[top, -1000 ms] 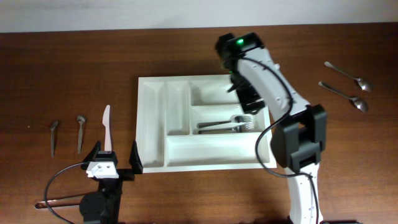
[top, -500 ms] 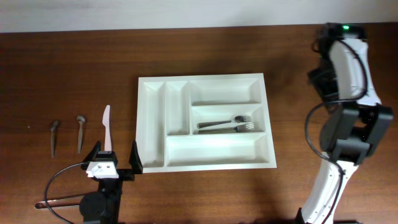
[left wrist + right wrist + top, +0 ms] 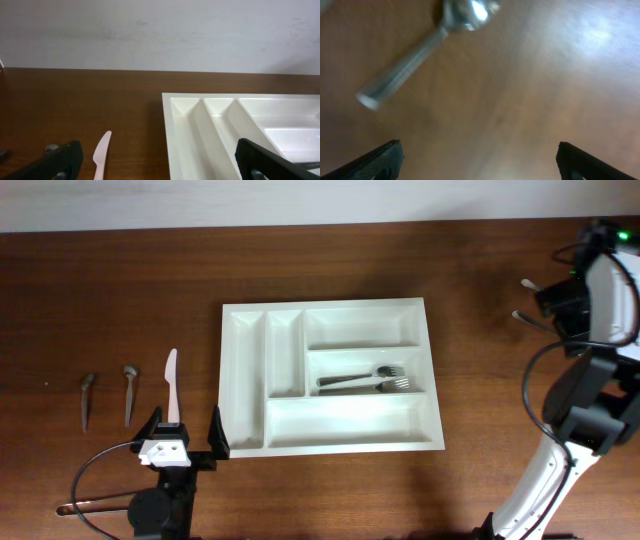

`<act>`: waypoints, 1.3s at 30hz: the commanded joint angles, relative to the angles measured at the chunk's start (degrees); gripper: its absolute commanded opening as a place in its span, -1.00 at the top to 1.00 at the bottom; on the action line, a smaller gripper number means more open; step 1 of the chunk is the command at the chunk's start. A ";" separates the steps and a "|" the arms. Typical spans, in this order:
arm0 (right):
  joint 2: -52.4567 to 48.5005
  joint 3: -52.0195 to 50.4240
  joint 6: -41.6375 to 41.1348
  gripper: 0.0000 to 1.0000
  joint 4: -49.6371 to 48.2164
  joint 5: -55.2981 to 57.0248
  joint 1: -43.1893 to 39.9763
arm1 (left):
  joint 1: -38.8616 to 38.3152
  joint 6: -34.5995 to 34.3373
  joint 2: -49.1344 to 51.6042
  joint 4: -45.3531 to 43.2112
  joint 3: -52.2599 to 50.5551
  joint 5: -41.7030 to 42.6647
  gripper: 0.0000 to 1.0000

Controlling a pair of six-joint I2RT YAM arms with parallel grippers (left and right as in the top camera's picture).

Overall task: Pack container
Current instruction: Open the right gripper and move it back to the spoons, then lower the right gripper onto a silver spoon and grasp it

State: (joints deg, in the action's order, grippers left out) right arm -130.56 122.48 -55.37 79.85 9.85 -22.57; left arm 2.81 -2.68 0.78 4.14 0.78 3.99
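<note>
The bench [image 3: 470,260] is bare wood all round the container [image 3: 340,422], with wide open strips on the far side, on the near side and out to the right edge. The container sits mid-bench, its two narrow slots on the left and three wide ones on the right; two forks [image 3: 365,382] lie in the middle wide one. Left of it lie a white plastic knife [image 3: 172,378] and, well out near the left edge, two small spoons [image 3: 86,398]. The left arm sits low at the near edge, pointing toward the far wall, and the left fingers [image 3: 216,432] are spread wide and hold nothing — one sits just beside the container's near-left corner, and the knife handle lies between the two. The right arm rises from the near right corner and reaches to the far right, wrist aimed down at the wood. The right fingers [image 3: 380,160] stand wide apart and empty, above a blurred spoon [image 3: 420,45] — well apart from the container.
</note>
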 commanded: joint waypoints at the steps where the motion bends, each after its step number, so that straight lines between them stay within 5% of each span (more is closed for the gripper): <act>1: 0.85 0.55 1.16 -0.98 -5.77 -13.60 -3.43 | 0.35 -0.35 -0.44 0.22 -0.28 -0.61 -0.99; 6: 0.85 0.55 -0.37 -0.98 -10.21 -13.86 -4.55 | 0.35 -0.35 -0.44 0.22 -0.28 -0.61 -0.99; 15: -0.87 0.55 -17.25 -0.97 -6.10 -8.92 -4.07 | 0.35 -0.35 -0.44 0.22 -0.28 -0.61 -0.99; 39: -8.33 0.55 -18.86 -0.97 -7.63 -6.80 -6.88 | 0.35 -0.35 -0.44 0.22 -0.31 -0.61 -0.99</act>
State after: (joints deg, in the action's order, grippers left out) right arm -137.75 122.48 -73.54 72.60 1.67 -29.06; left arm 2.83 -2.68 0.78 4.14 0.78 3.99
